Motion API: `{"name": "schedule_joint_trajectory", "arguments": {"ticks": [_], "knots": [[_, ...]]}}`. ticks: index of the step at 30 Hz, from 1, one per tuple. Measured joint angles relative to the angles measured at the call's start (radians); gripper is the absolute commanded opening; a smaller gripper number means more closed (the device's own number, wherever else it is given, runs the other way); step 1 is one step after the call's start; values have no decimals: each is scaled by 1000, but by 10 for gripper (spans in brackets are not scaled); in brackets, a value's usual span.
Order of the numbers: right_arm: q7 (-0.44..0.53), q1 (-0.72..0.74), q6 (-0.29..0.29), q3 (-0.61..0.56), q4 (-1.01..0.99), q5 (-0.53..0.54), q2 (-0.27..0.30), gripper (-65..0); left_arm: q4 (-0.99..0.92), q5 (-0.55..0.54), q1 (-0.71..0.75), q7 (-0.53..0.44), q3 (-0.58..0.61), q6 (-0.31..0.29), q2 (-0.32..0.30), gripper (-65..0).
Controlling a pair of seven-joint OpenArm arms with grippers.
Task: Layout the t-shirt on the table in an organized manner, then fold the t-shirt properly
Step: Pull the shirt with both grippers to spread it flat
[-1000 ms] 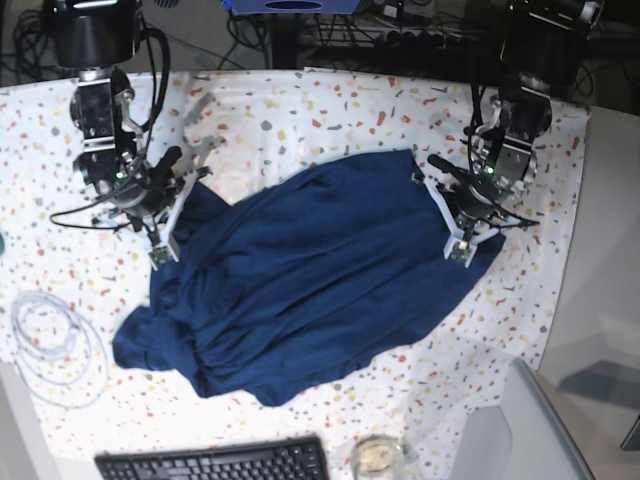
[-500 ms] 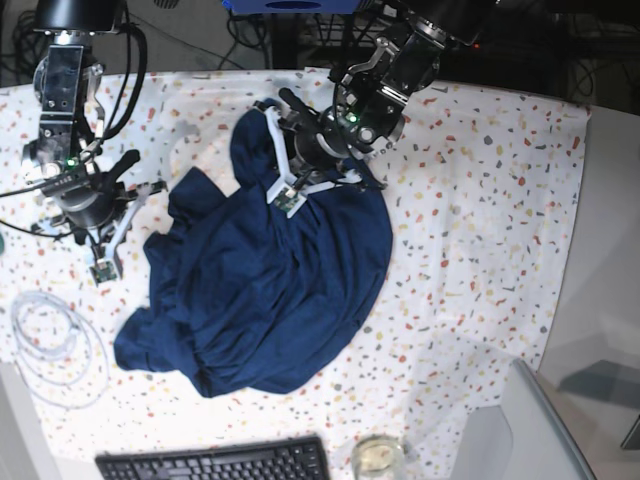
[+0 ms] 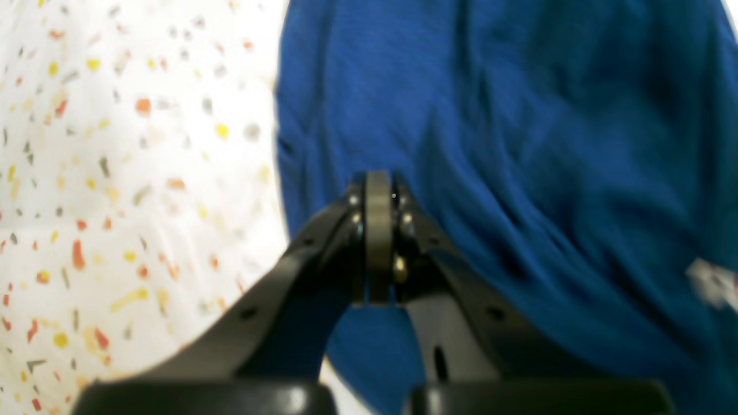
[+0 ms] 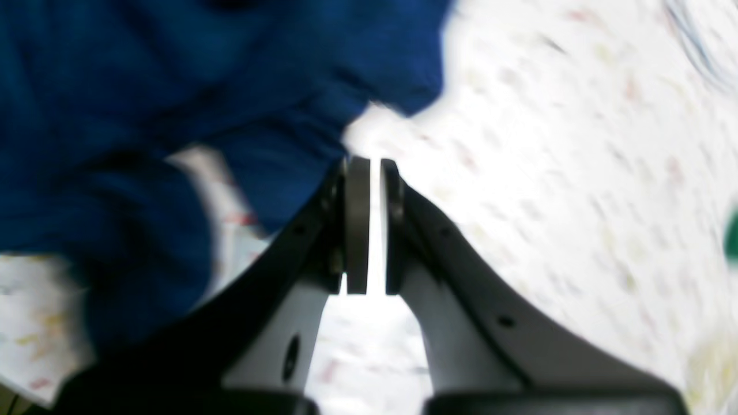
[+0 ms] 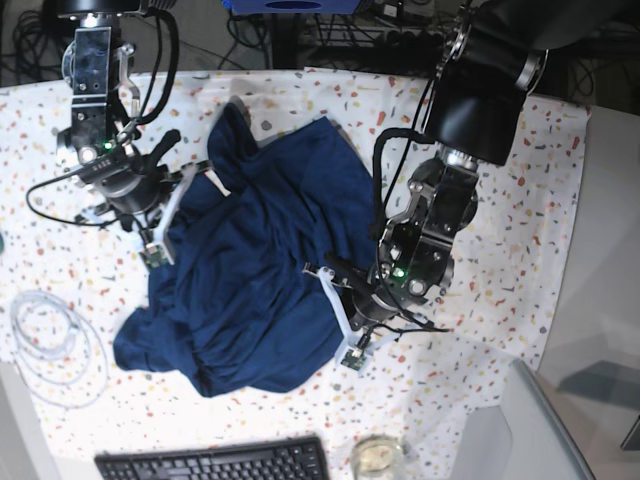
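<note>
Left end effector (image 3: 377, 190) is shut above bunched navy t-shirt (image 5: 250, 270).

Blk arms w/ cables; left end effector (image 3: 377, 230) blk, screws; right end effector (image 4: 369, 225) blk/white.

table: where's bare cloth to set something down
Free: the white flecked cloth of the table on the outer side of the left arm, and the strip along the front between the rumpled dark navy-blue fabric t-shirt and the black keyboard. Crowded: centre-left, and the left edge by the coiled white cable.
</note>
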Motion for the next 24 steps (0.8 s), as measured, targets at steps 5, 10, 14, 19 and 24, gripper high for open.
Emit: {"name": "schedule_joint_trajectory", "arguments": {"ticks": [5, 10, 14, 19, 24], "knots": [[2, 20, -1, -122, -66, 7, -11, -618, -286, -16, -81, -197, 7, -6, 60, -650], [3, 48, -3, -70, -224, -5, -6, -618, -485, 154, -137, -293, 3, -4, 79, -650], [51, 57, 3, 37, -324, 16, -4, -618, -456, 332, -64, -341, -9, 10, 78, -650], [135, 188, 17, 142, -497, 29, 46, -620, -259, 426, 93, -340, -8, 3, 16, -650], [129, 292, 17, 150, -615, 25, 119, -650, -31, 442, 278, -243, -14, 26, -30, -650]]}}
